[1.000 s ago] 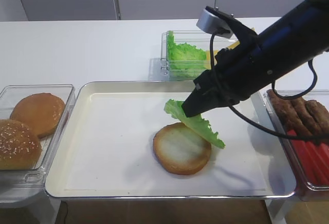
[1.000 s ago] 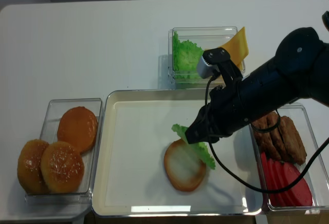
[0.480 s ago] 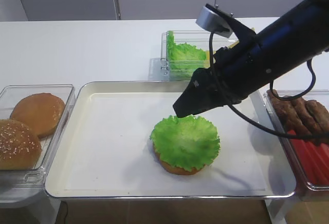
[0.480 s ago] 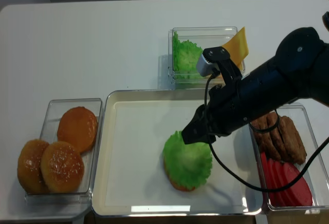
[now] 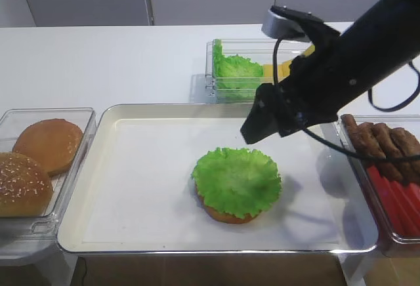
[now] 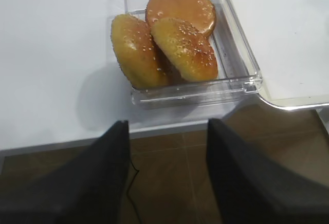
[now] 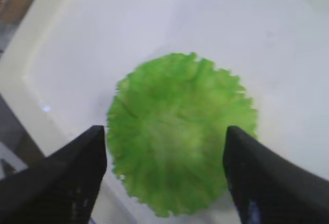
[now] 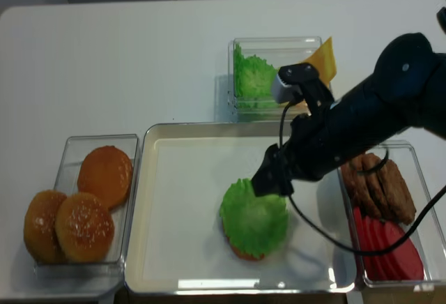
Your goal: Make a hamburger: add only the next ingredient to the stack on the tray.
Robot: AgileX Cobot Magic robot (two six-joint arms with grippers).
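Lettuce leaf (image 5: 237, 180) lay flat over the stack (image 5: 226, 216); right gripper (image 7: 164, 175) above, jaws wide, empty. Best lifted straight up, clear of leaf edge.

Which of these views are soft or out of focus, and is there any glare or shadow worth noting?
Right wrist view: lettuce leaf soft, black fingers blurred at the lower corners. Left wrist view: buns sharp, fingers blurred. First high view: arm's shadow falls on the tray, right of the lettuce. Second high view: bright glare on the tray's near rim.
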